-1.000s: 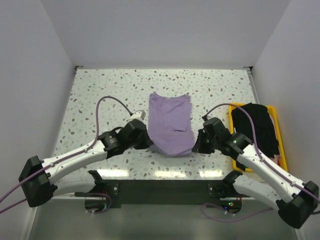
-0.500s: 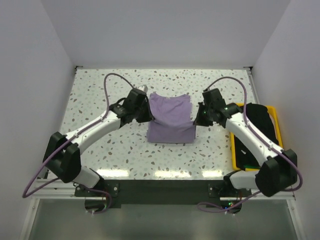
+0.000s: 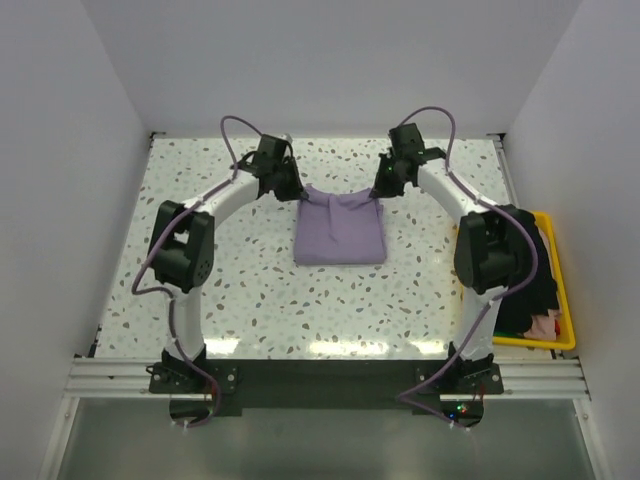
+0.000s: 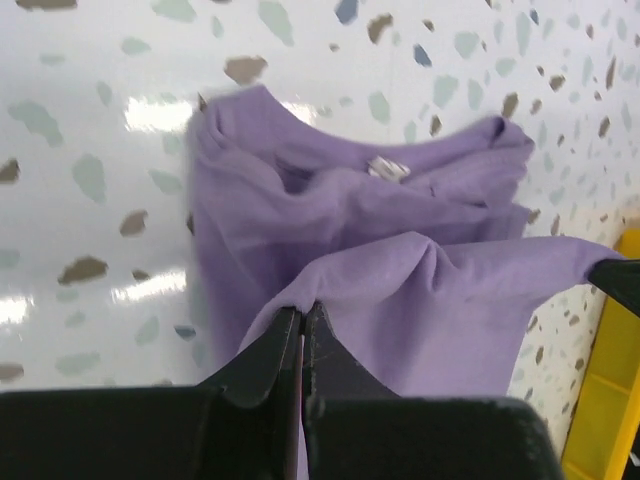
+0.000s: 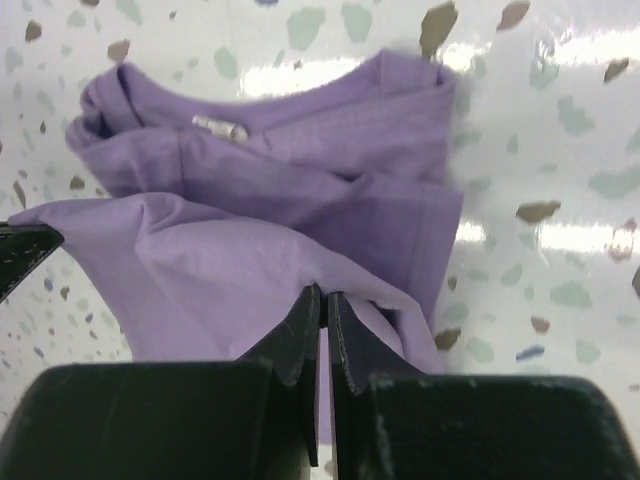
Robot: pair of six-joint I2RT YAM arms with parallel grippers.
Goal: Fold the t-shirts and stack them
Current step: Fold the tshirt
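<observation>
While the purple t-shirt (image 3: 340, 235) lies partly folded at the tabletop's (image 3: 230, 290) far middle, one edge lifted above its collar | left jaws and right jaws each clamped on a corner of that edge | likely step: halving fold; black t-shirt (image 3: 543, 280) in yellow bin (image 3: 535, 343) | next: lay edge down square, then let go.

Bright overhead light, glare on table (image 3: 250, 300)
</observation>
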